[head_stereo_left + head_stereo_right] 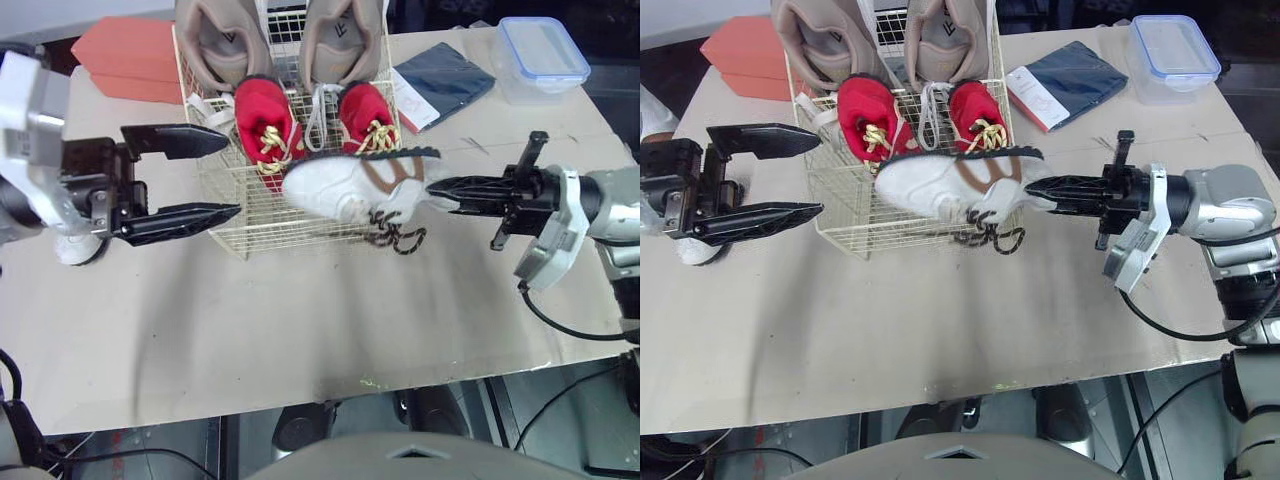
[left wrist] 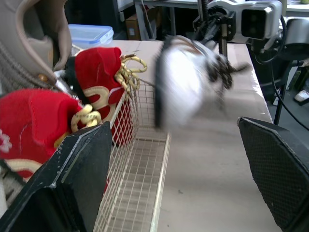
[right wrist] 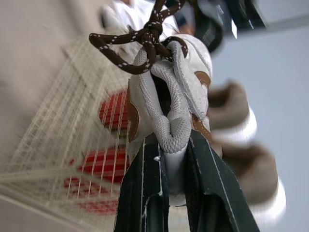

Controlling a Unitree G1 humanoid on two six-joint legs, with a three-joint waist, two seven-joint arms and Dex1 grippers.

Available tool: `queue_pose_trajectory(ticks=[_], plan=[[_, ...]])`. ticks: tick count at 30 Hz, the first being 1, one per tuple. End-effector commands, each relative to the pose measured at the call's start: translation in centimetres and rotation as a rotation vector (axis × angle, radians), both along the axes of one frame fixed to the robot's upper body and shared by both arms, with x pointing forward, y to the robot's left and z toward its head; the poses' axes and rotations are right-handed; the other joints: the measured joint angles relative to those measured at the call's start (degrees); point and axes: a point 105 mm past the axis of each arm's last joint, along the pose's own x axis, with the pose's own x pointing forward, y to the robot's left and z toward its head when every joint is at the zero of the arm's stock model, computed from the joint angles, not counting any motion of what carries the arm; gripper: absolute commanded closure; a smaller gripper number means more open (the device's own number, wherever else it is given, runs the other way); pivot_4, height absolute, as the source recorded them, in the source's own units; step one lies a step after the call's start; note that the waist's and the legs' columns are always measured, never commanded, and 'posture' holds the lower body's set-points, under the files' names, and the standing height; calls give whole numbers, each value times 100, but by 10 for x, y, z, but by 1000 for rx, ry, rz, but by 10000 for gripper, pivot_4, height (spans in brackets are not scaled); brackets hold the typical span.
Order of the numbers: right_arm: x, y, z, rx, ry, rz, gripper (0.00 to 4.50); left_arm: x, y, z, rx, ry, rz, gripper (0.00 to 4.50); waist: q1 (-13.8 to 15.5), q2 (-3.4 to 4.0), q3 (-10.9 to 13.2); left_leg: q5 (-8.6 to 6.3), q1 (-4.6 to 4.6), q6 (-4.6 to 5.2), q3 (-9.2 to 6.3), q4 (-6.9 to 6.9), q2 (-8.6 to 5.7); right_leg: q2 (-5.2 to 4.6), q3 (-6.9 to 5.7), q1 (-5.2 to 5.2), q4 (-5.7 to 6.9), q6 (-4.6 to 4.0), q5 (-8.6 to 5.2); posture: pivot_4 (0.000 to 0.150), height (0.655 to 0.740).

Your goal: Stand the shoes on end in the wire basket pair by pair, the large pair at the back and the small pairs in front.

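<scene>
Beige table (image 1: 300,320) carrying wire basket (image 1: 265,225) at back centre. Red box (image 1: 125,55) sitting back left. Navy packet (image 1: 445,80) and blue-lidded plastic container (image 1: 540,55) lying back right. White object (image 1: 75,248), mostly hidden, lying at left edge.

The right jaws are clamped on one end of a white shoe (image 1: 945,185), which lies on its side straight out from their tips over the front edge of the wire basket (image 1: 880,228), its dark laces hanging toward the surface (image 1: 940,330). The left jaws stand wide apart at the basket's left side, tips pointing at it. Between the two, red shoes (image 1: 862,120) stand on end before tan shoes (image 1: 815,40).
</scene>
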Motion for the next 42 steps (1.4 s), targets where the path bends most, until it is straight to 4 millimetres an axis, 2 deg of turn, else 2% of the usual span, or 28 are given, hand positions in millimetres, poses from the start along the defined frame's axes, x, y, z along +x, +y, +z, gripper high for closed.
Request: queue_pose_trajectory(ticks=[1,6,15,23,24,25,29,31,35,37,42], plan=[[-8,9,6,-22,-59,80,44817,1,-12,2,19,-24,-23,0,17,-2,0,0,0,0,0,0,0,0,0,0,0,0,0,1500,7400],[-10,24,11,-35,-94,133,44817,6,-23,-9,62,19,-51,0,19,-9,5,0,-2,0,0,2,-3,-1,0,0,0,0,0,1500,7400],[-8,31,16,-22,-120,145,44817,7,-36,-21,110,83,-119,0,17,-14,8,0,-3,0,-4,2,-3,1,-1,-1,0,0,0,1500,7400],[-13,34,23,6,-148,159,45000,4,-39,-29,141,137,-158,36355,18,-14,8,0,-3,0,-5,2,-3,3,-2,-2,0,0,0,1500,7400],[-13,34,23,9,-150,160,45000,4,-39,-29,140,137,-158,39405,19,-14,8,0,-3,0,-6,2,-3,3,-2,-2,0,0,0,1500,7400],[-13,34,24,13,-152,160,45000,4,-39,-29,140,137,-158,39641,20,-14,8,0,-3,0,-5,2,-3,3,-2,-2,0,0,0,1500,7400],[-11,31,28,48,-135,137,28787,6,-41,-26,107,111,-149,39641,20,-14,8,0,-3,0,-5,2,-3,3,-2,-2,0,0,0,1500,7400],[1,21,28,91,-1,49,20315,11,-41,-15,31,67,-115,39642,27,-15,8,0,-3,0,-6,2,-3,2,-2,-2,0,0,0,1500,7400],[22,-2,24,193,327,-123,387,16,-36,-3,-109,16,-49,39642,52,-23,9,0,-14,0,-15,9,-4,-3,-12,-1,-3,0,0,1500,7400],[24,-4,26,269,475,-160,387,22,-32,1,-177,-21,0,39642,48,-23,9,0,-14,0,-15,9,-4,-18,-10,-1,-3,0,0,1500,7400],[15,8,33,489,1062,-109,387,30,-38,10,-395,-80,43,39642,35,-23,9,0,-14,0,-20,8,-2,-26,-10,-4,1,0,0,1500,7400]])
